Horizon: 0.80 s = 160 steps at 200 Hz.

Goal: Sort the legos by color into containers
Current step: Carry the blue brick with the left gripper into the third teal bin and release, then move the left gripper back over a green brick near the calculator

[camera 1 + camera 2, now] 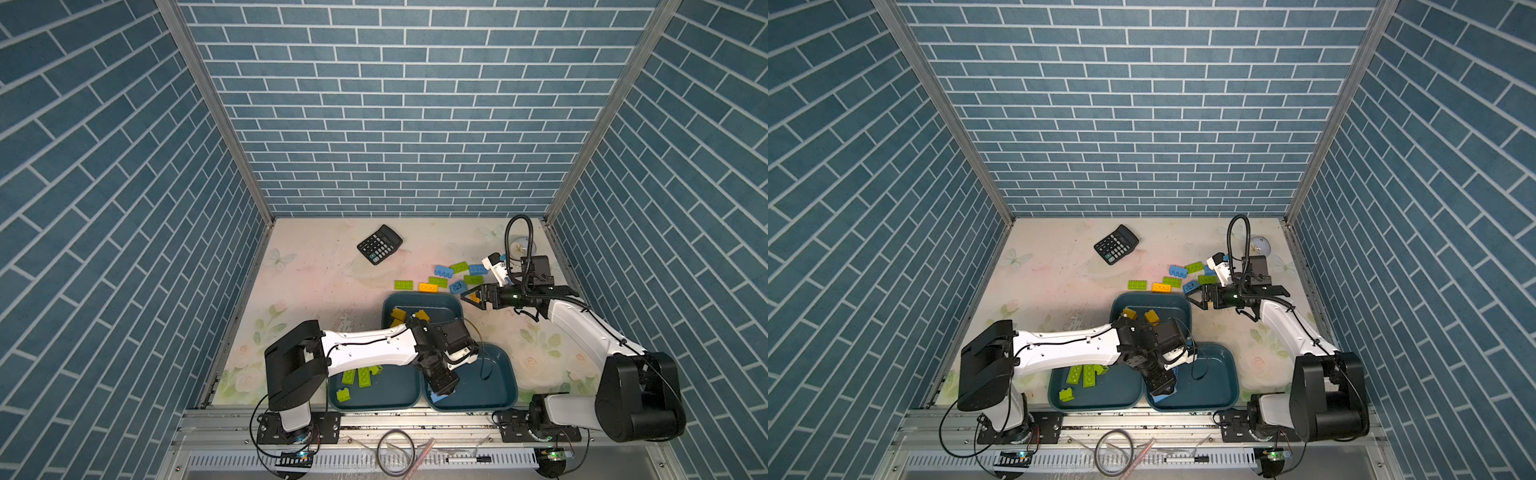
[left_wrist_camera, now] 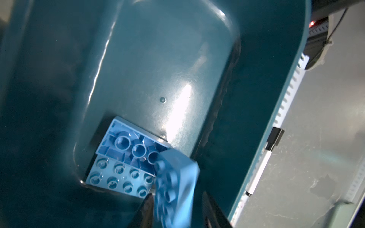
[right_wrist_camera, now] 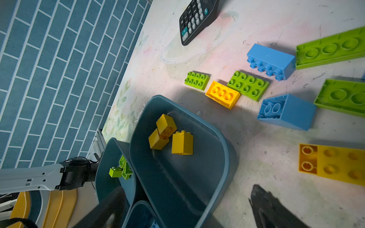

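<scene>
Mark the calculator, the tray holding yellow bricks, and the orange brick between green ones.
calculator (image 1: 379, 244), in a top view, middle of its keypad.
tray holding yellow bricks (image 1: 444, 309), in a top view, bare floor.
orange brick (image 1: 427, 287), in a top view, upper face.

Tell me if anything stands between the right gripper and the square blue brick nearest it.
Nothing visible does. The right gripper, jaws open, hangs at the far corner of the yellow-brick tray, and the square blue brick lies just beyond the rim on bare tabletop.
</scene>
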Tool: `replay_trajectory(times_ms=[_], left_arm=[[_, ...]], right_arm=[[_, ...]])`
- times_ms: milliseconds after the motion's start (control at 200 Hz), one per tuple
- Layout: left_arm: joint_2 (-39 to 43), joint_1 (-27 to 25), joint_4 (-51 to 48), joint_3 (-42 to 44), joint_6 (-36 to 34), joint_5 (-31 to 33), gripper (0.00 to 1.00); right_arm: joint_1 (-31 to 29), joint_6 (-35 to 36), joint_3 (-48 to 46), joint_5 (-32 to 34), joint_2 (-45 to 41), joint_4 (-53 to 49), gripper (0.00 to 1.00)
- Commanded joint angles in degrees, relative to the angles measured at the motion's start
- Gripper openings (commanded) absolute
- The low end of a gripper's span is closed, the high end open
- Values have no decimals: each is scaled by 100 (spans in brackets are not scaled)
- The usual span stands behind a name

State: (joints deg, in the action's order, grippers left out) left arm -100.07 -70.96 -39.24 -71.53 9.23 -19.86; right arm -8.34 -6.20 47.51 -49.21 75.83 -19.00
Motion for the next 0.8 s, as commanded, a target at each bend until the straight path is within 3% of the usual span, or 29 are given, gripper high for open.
replay_trajectory(times_ms=[0, 180, 360, 600, 795], left_arm=[[180, 79, -274, -126, -207, -86, 53], [508, 557, -806, -625, -485, -120, 64], [584, 1528, -1395, -1188, -1017, 82, 67], [408, 2870, -1200, -1636, -1352, 63, 68], [-172, 3490, -963, -2060, -1283, 575, 68]], right_arm=[[16, 13, -32, 43, -122, -175, 99], [12, -30, 105, 52, -36, -149, 99], [17, -119, 301, 75, 54, -79, 99], [16, -103, 647, 149, 255, -147, 99], [16, -117, 895, 157, 440, -162, 99]])
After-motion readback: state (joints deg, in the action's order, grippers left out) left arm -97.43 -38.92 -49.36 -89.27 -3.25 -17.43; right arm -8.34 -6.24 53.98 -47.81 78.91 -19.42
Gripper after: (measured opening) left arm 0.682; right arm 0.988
